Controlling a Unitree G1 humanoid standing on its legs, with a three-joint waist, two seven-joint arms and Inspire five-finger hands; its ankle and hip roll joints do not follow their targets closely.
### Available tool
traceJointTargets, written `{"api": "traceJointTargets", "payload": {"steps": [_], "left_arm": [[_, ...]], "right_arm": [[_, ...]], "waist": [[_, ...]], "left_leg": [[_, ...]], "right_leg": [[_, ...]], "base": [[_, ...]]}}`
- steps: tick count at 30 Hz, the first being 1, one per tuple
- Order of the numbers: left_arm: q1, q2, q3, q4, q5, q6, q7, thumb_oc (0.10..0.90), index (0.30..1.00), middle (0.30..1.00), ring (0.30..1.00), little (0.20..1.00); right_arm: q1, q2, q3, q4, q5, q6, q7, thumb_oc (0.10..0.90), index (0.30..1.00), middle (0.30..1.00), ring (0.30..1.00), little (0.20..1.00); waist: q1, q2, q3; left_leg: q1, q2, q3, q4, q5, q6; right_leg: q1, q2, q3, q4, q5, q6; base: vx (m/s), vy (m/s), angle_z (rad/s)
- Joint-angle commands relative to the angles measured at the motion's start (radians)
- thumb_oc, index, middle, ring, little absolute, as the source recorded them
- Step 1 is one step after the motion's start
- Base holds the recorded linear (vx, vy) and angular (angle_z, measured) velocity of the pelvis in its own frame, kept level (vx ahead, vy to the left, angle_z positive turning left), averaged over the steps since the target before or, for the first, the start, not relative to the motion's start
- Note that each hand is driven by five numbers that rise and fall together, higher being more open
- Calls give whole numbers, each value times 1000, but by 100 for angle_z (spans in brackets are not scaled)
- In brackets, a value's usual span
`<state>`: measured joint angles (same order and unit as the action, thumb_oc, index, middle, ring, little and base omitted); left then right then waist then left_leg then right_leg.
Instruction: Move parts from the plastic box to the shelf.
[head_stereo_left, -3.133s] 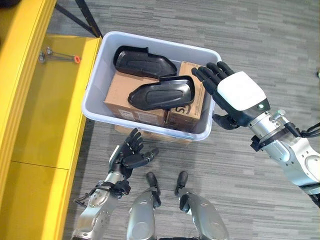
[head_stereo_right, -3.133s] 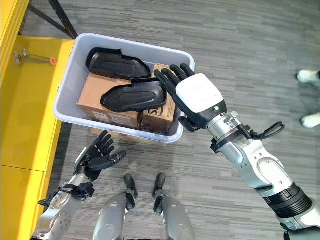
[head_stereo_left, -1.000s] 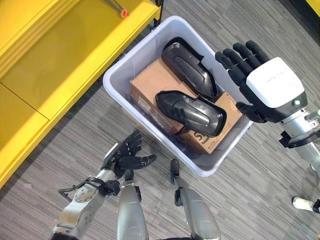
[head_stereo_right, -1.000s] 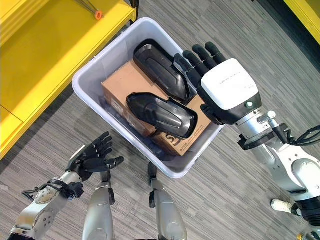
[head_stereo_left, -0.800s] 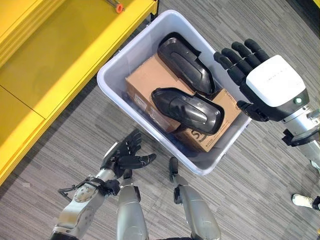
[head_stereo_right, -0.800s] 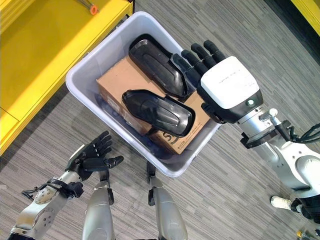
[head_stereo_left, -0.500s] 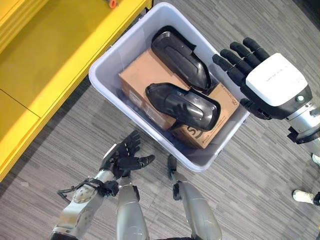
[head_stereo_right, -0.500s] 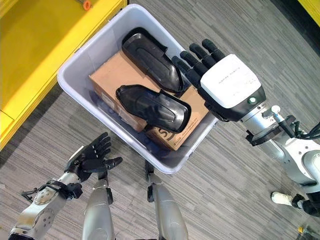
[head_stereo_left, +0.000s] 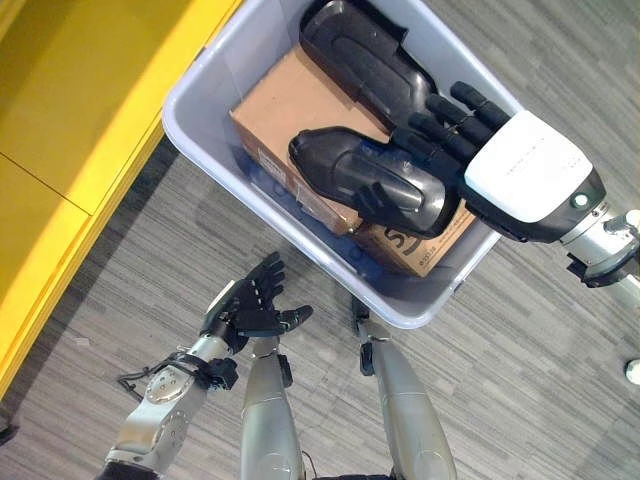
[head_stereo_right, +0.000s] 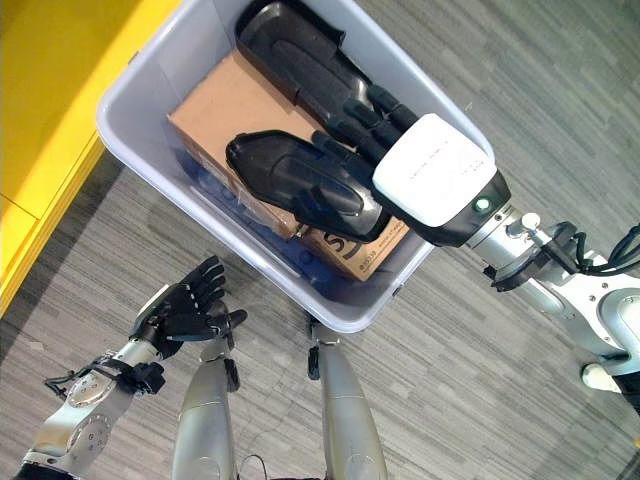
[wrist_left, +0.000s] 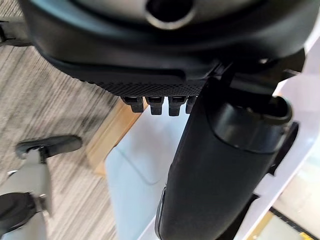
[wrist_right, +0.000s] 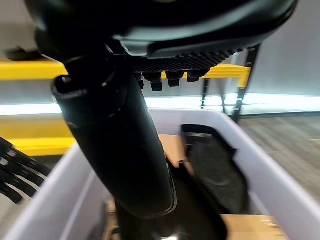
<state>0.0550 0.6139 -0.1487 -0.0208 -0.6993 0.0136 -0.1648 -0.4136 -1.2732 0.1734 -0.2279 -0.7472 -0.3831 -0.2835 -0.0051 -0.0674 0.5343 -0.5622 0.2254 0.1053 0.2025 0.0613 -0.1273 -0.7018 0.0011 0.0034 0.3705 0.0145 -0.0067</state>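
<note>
Grey plastic box sits on the floor in the upper middle of the left eye view, beside the yellow shelf at the left. Two black parts lie on cardboard boxes inside it. The right hand hovers with straight fingers above the near part. In the right eye view, the left hand hangs low with loose fingers, holding nothing.

Legible text: none. Black print on side face of cardboard box, at 5 o'clock inside plastic box, partly hidden under black part; not readable.
</note>
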Motion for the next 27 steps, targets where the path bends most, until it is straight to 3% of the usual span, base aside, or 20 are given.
{"api": "traceJointTargets", "payload": {"steps": [1,10,20,25,27], "left_arm": [[21,-5,-26,-107,-1,-83,-26,900,1000,1000,1000,1000],[17,-1,7,-94,-28,-121,-10,900,1000,1000,1000,1000],[30,-14,-2,-93,-8,-133,-38,900,1000,1000,1000,1000],[31,-11,-2,-85,-6,-140,-51,900,1000,1000,1000,1000],[30,-15,-3,-84,-2,-134,-46,900,1000,1000,1000,1000]], "right_arm": [[-122,-77,-51,-87,-10,21,-52,900,1000,1000,1000,1000],[-142,-62,-39,-82,-45,62,-39,900,1000,1000,1000,1000],[-137,-70,-48,-82,-83,87,-28,900,1000,1000,1000,1000],[-116,-84,-75,-78,-88,61,-48,900,1000,1000,1000,1000],[-80,-87,-106,-92,-110,22,-54,900,1000,1000,1000,1000]], "waist": [[-48,36,-14],[-57,60,-14],[-63,63,-14],[-70,59,-14],[-75,52,-14]], "left_leg": [[13,76,-83,52,-6,4],[-38,71,-81,46,9,-2],[-41,79,-71,24,21,-9],[-42,85,-67,14,25,-12],[-40,90,-65,7,30,-15]], "right_leg": [[44,-81,-101,-13,-86,53],[-44,-103,-85,21,-87,56],[-77,-105,-81,29,-84,52],[-91,-106,-81,30,-80,53],[-98,-103,-80,31,-78,52]], "base": [[-53,9,-5],[-39,-3,0],[-8,-7,1],[-10,-16,0],[-23,-49,1]]}}
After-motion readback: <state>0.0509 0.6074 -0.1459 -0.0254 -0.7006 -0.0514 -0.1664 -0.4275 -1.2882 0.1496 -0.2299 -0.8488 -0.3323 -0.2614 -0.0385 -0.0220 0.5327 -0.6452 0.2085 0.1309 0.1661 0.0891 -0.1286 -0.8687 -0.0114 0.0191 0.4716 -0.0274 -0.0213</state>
